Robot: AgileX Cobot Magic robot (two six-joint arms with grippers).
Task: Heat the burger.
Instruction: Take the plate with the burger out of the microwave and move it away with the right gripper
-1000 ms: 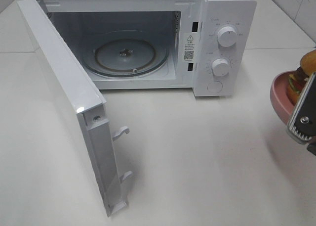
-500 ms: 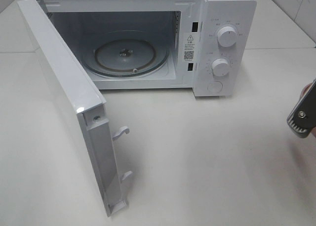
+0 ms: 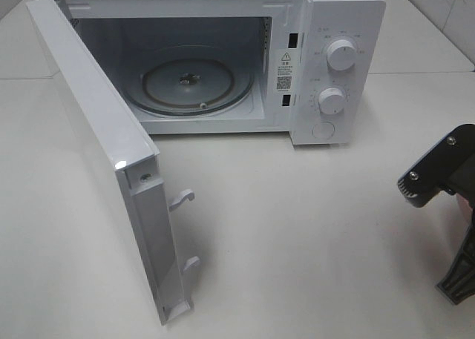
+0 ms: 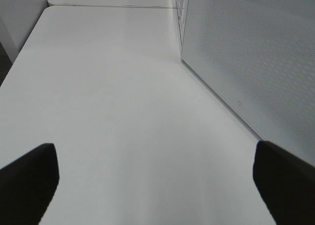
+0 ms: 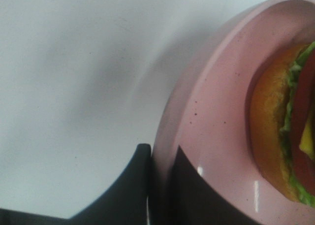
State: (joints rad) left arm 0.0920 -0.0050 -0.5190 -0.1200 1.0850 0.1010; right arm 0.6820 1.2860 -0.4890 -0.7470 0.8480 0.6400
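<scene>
In the right wrist view the burger (image 5: 283, 136), with a golden bun, green lettuce and a red layer, lies on a pink plate (image 5: 216, 112). My right gripper (image 5: 158, 158) is shut on the plate's rim, one dark finger on each side of the edge. The exterior view shows only the right arm's dark wrist (image 3: 438, 179) at the right edge, with burger and plate outside that picture. My left gripper (image 4: 152, 185) is open and empty, low over the white table beside the microwave door (image 4: 256, 62).
The white microwave (image 3: 334, 27) stands at the back with its door (image 3: 89, 131) swung wide open toward the front left. Its glass turntable (image 3: 189, 83) is bare. Two knobs (image 3: 341, 55) sit on the right panel. White tabletop (image 3: 312, 235) lies in front.
My right arm has swung down at the right edge of the exterior view. The plate and burger seen there a second ago have left that view. The left gripper has stayed open.
</scene>
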